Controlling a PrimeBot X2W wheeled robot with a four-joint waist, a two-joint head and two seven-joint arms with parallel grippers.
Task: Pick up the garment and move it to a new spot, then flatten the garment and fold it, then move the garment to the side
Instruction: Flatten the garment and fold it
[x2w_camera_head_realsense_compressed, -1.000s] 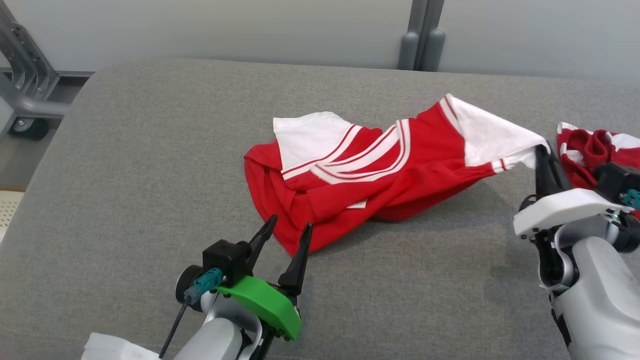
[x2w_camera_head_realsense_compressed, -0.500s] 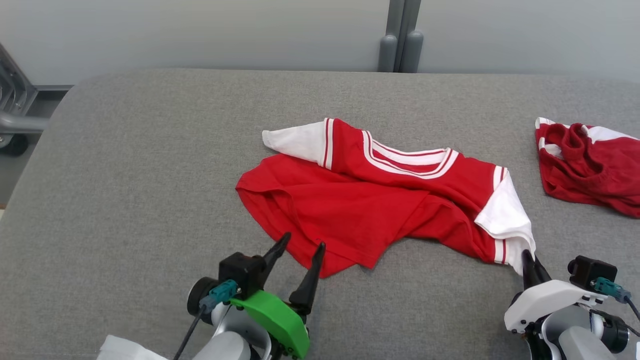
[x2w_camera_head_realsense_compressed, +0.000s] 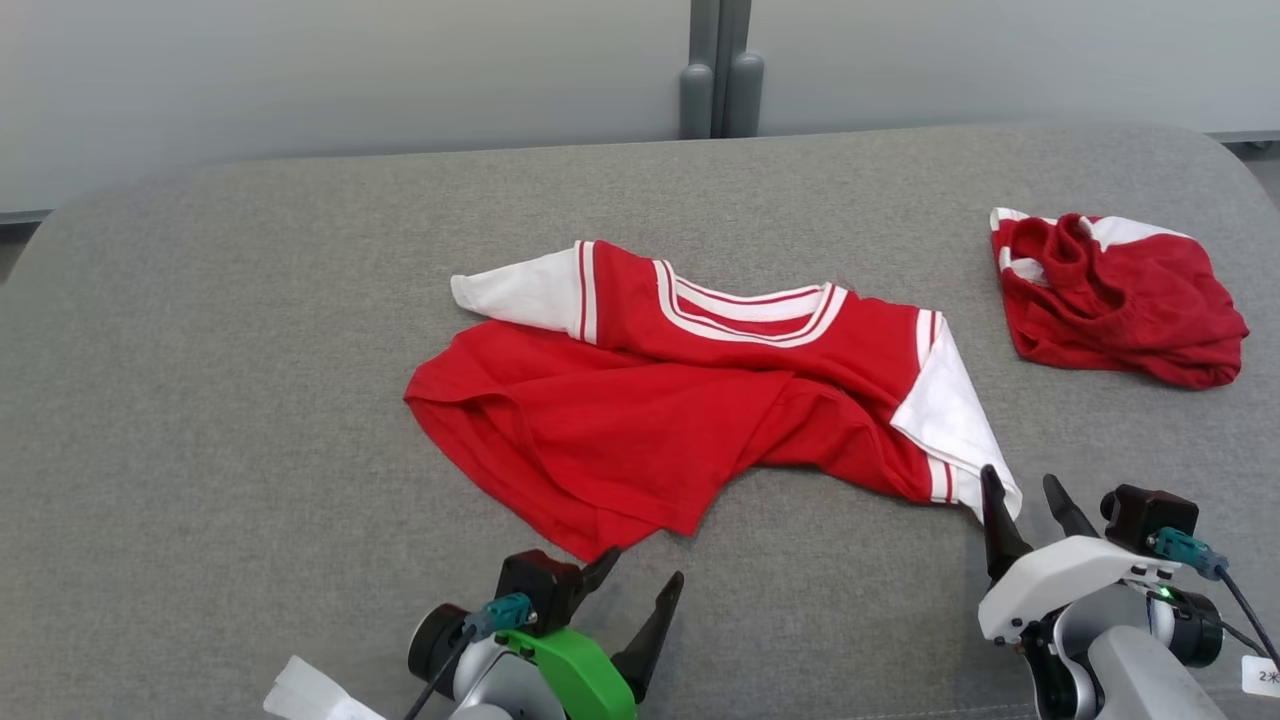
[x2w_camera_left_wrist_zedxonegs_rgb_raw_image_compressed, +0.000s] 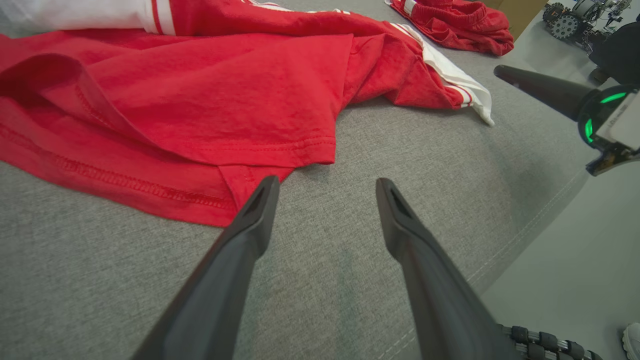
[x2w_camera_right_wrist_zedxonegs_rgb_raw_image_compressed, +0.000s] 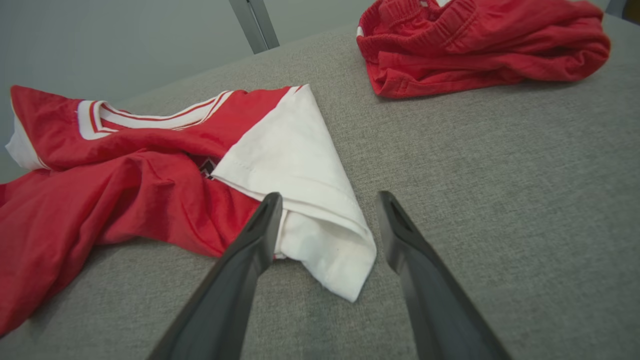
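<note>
From my seat, the left gripper (x2w_camera_head_realsense_compressed: 644, 567) was wide open and holding nothing, tips just short of the shirt (x2w_camera_head_realsense_compressed: 640, 420) at its near hem corner. The shirt lay in the middle of the cushion (x2w_camera_head_realsense_compressed: 200, 420), rumpled, collar on the far side, hem doubled over on its left. The right gripper (x2w_camera_head_realsense_compressed: 1019, 477) was open too. The white sleeve (x2w_camera_right_wrist_zedxonegs_rgb_raw_image_compressed: 300, 200) had its tip lying loose between the fingers, and one finger looked to be touching the cloth. Further right, well apart, sat a red bundle (x2w_camera_head_realsense_compressed: 1120, 300).

What worried me was that sleeve. If I backed the right arm out carelessly, a finger could've snagged the cuff and dragged the shirt crooked. On the left, the doubled hem meant a pinch there would probably grab two layers, so flattening would just press the wrinkle in. The near edge was also close, and a pull my way could've slid cloth off the cushion.
</note>
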